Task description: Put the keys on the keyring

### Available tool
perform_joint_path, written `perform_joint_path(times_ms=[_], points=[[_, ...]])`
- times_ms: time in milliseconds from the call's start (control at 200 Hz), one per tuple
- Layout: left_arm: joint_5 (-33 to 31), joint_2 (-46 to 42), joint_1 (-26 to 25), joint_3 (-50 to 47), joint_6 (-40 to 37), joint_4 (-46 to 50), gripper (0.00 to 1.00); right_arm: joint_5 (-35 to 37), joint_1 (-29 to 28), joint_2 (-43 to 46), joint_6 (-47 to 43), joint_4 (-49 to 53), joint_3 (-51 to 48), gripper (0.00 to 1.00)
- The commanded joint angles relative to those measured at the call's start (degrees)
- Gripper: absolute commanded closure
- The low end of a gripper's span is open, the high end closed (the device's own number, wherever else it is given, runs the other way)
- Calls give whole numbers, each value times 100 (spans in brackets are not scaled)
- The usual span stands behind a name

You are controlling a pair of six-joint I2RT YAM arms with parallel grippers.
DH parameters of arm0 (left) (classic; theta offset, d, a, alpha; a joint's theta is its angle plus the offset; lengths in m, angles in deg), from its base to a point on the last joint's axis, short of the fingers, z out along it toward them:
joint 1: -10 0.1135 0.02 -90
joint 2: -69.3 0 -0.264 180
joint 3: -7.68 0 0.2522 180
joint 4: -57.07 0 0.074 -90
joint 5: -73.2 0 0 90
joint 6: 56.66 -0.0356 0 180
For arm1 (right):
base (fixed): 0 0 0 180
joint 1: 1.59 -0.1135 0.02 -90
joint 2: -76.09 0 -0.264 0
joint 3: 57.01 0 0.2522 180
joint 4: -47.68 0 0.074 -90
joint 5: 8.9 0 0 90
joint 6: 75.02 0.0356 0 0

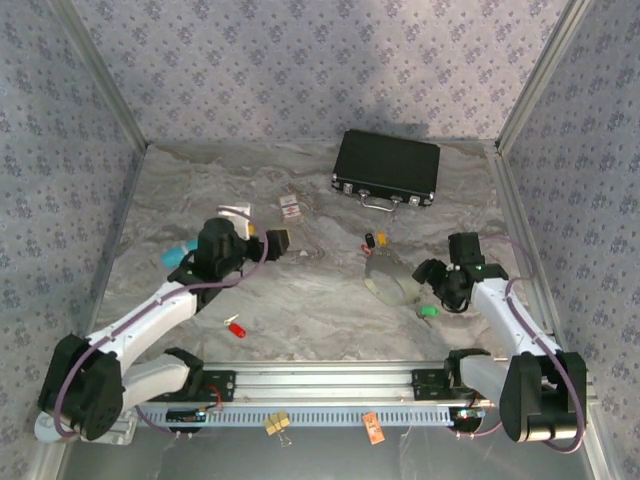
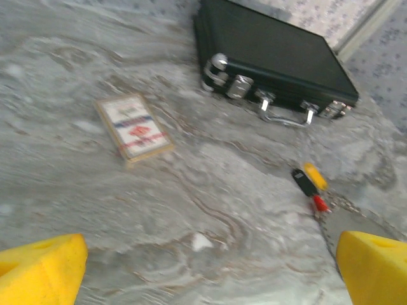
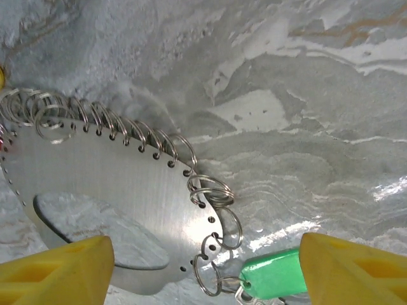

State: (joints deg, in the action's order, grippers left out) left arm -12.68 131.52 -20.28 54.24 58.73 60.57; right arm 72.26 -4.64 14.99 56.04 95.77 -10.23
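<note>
Grey marbled surface (image 1: 320,310), patterned walls on 3 sides, black case (image 1: 387,168) at the back. On it the keyring (image 1: 388,279) lies right of centre, just ahead of the R arm: a flat silvery oval w/ small split rings along its rim. A cluster of keys w/ yellow/black/red heads (image 1: 372,240) sits at its far end, the green key (image 1: 428,311) is at its near end, and one red key (image 1: 236,328) lies loose, well apart, near the L arm.

Low over the keyring's near end hangs the right pincer (image 3: 206,272), jaws wide apart, gripping nothing, w/ the green key next to one fingertip. The left pincer (image 2: 206,272) is likewise wide open & empty, pointed toward the card (image 2: 133,127) and the case.

Step, as I read it: the green key is being handled at the rim and the red key isn't on yet. Next move prob needs one pincer to pin the oval while the other works a key onto a ring. Fiddly, as the rings are tiny.

Views: R wrist cam shows the separate rings & the green key up against one, but can't tell if it's threaded. Top cam gives a pale oval, plus the red key's place relative to both arms. L wrist cam gives the far cluster's colours up close
</note>
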Motion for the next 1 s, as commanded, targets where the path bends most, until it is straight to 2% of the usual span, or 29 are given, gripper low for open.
perform_joint_path(times_ms=[0,140,250,385,475,810,995], points=[[-460,-158,-406,-131,554,0,1,-176,-47,-95,83,112,-104,30],[-759,-159,-802,-212,794,-89,1,-86,-148,-209,96,47,-124,40],[-842,-106,-892,-221,836,-143,1,36,-165,-251,143,36,-131,50],[-853,-76,-910,-196,823,-144,2,259,-161,-296,211,146,-151,58],[-851,-76,-916,-186,809,-121,2,331,-150,-297,227,167,-198,60],[-875,-117,-920,-221,810,-73,2,-126,-149,-470,279,-219,-365,63],[-886,-156,-918,-248,819,-64,2,-197,-147,-582,262,-346,-378,71]])
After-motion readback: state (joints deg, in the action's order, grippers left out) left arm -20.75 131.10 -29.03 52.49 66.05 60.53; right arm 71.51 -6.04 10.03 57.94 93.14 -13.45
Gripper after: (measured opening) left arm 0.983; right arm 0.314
